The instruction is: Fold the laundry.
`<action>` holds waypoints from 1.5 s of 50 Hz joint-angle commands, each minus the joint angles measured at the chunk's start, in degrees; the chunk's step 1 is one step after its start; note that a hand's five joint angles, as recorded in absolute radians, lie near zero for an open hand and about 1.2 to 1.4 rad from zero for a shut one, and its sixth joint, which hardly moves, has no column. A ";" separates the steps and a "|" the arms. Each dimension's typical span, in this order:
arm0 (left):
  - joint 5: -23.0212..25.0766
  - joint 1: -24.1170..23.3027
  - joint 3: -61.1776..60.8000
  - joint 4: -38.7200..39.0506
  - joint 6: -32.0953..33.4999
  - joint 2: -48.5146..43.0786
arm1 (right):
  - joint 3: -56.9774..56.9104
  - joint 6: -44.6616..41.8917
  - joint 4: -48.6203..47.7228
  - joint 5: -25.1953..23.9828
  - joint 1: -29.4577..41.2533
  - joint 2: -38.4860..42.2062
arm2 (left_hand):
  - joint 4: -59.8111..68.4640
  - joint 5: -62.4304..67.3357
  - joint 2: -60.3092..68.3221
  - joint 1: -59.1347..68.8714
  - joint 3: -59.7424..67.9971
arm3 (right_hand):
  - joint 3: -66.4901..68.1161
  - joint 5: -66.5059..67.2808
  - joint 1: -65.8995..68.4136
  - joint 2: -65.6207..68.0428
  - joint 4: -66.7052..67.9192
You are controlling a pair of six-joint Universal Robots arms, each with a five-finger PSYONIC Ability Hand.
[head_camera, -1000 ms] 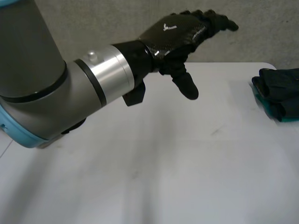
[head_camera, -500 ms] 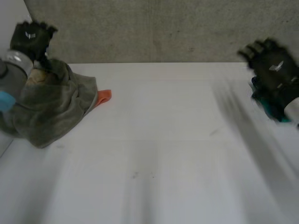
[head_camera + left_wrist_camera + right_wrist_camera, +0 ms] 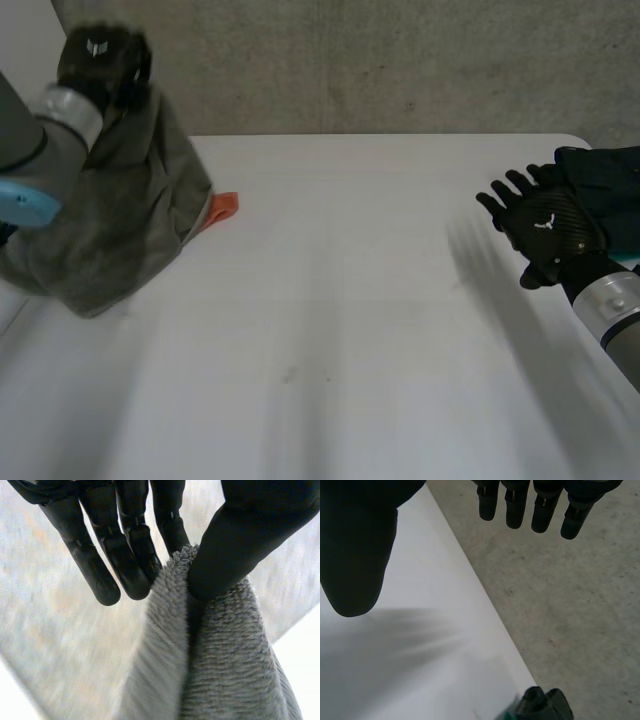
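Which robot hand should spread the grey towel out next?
Probably the left hand: it has the grey towel pinched between thumb and fingers. The right hand is open, across the table, near the dark folded clothes.

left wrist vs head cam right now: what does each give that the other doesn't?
Left wrist view adds grasp detail: the left robot hand pinches a looped-pile fold of the grey towel between thumb and fingers. Head view adds layout: the towel hangs from that hand over the left side of the table, an orange cloth peeks from behind it, and the right robot hand is open near a dark folded pile. Shared: the left robot hand holding the grey towel.
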 commanded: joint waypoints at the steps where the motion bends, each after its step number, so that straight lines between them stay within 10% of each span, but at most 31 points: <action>1: 0.07 -10.00 -2.55 -0.36 -15.28 12.31 | -2.89 0.44 3.54 4.42 0.26 -3.11 | 11.41 14.79 11.52 14.13 11.96 | -2.18 -2.50 -3.48 -2.31 -2.20; 15: 1.48 -30.22 -2.90 -1.15 -27.35 3.63 | -12.38 12.83 14.88 16.02 0.09 -4.78 | 11.41 14.79 11.52 14.13 11.96 | -2.18 -2.50 -3.48 -2.31 -2.20; 29: 1.04 -36.47 -2.81 -1.76 -18.21 -5.88 | -14.49 13.19 18.49 15.67 -0.09 -2.50 | -52.82 -49.44 -52.71 -50.09 -52.26 | -2.18 -2.50 -3.48 -2.31 -2.20; 44: -5.81 -24.09 -24.24 -10.64 3.84 13.19 | -15.02 -2.44 35.87 1.09 0.53 -2.50 | -53.67 -50.29 -53.56 -50.94 -53.11 | -2.18 -2.50 -3.48 -2.31 -2.20; 69: -4.85 -5.54 -59.32 -11.17 18.88 24.01 | -22.67 8.62 45.91 2.93 10.46 12.27 | -52.49 -49.11 -52.38 -49.76 -51.94 | 14.55 14.23 13.25 14.42 14.53; 75: -3.27 -2.55 -61.08 -7.93 25.64 22.87 | -22.93 8.53 43.72 6.79 12.48 14.91 | -48.82 -45.44 -48.71 -46.09 -48.26 | 52.14 51.82 50.85 52.01 52.12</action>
